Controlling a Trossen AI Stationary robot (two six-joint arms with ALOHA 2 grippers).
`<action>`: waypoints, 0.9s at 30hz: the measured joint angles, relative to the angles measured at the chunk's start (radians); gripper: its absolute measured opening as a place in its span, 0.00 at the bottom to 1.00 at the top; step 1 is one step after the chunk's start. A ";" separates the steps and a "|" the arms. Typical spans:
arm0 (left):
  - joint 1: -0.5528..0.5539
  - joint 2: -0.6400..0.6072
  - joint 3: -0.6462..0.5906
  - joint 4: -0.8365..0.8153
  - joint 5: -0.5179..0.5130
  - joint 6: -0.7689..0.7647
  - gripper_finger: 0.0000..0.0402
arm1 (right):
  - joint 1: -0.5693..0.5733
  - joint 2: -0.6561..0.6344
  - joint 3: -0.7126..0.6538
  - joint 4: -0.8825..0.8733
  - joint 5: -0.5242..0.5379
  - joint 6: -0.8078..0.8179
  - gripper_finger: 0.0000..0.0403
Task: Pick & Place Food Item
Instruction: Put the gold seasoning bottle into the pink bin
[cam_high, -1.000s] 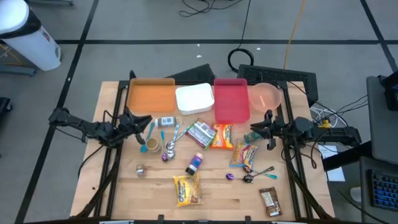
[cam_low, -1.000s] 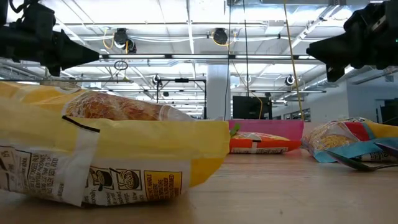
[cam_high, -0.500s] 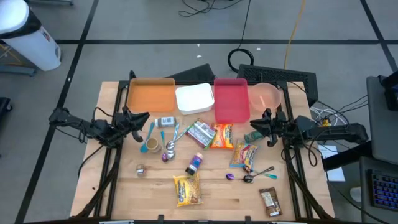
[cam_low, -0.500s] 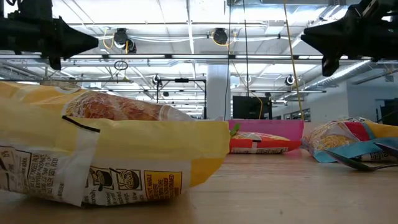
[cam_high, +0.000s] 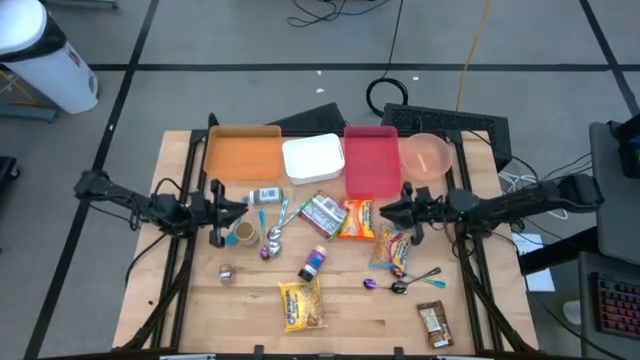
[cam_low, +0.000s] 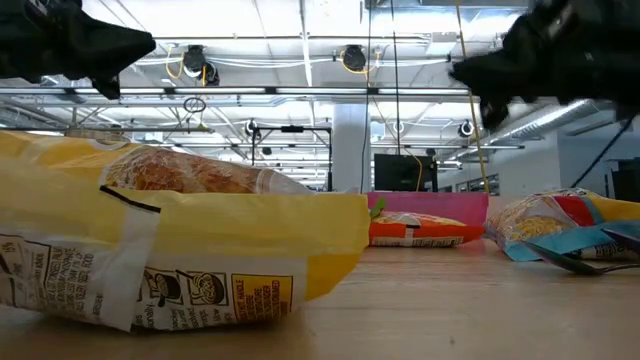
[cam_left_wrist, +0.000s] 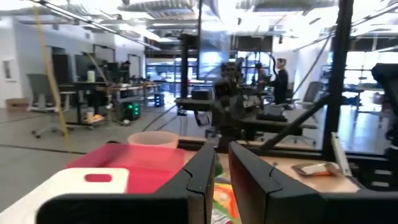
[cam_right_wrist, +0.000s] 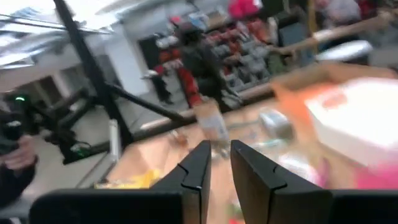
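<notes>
Food packets lie across the wooden table (cam_high: 200, 300): a yellow bag (cam_high: 301, 305) (cam_low: 150, 240), an orange packet (cam_high: 355, 218), a green-and-silver packet (cam_high: 322, 213), a colourful packet (cam_high: 392, 248) and a brown bar (cam_high: 433, 322). My left gripper (cam_high: 243, 205) (cam_left_wrist: 222, 165) hangs above the table's left side, over a small cup (cam_high: 240, 234), its fingers shut with nothing between them. My right gripper (cam_high: 383, 210) (cam_right_wrist: 219, 155) hangs above the table just right of the orange packet, also shut and empty. Both point toward the table's middle.
Along the far edge stand an orange tray (cam_high: 243, 152), a white container (cam_high: 313, 158), a red bin (cam_high: 372, 160) and a pink bowl (cam_high: 428, 155). Spoons (cam_high: 273, 238), a purple bottle (cam_high: 313, 263), a small grey bottle with a white label (cam_high: 266, 195) and more spoons (cam_high: 402, 283) lie among the packets.
My right gripper has reached out from the table's right edge toward the middle, coming close to the orange packet, and stays shut. My left gripper has turned at the wrist, its tip swinging a little toward the near edge. Nothing on the table has moved.
</notes>
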 joint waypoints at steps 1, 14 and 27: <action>0.000 0.011 0.000 0.020 0.005 -0.006 0.13 | 0.006 0.033 0.025 0.029 -0.005 -0.024 0.14; 0.000 0.093 0.000 0.130 0.078 -0.148 0.13 | 0.030 0.278 0.113 0.155 -0.002 -0.117 0.14; -0.001 0.097 0.000 0.139 0.078 -0.101 0.13 | 0.030 0.308 0.113 0.144 -0.002 -0.129 0.14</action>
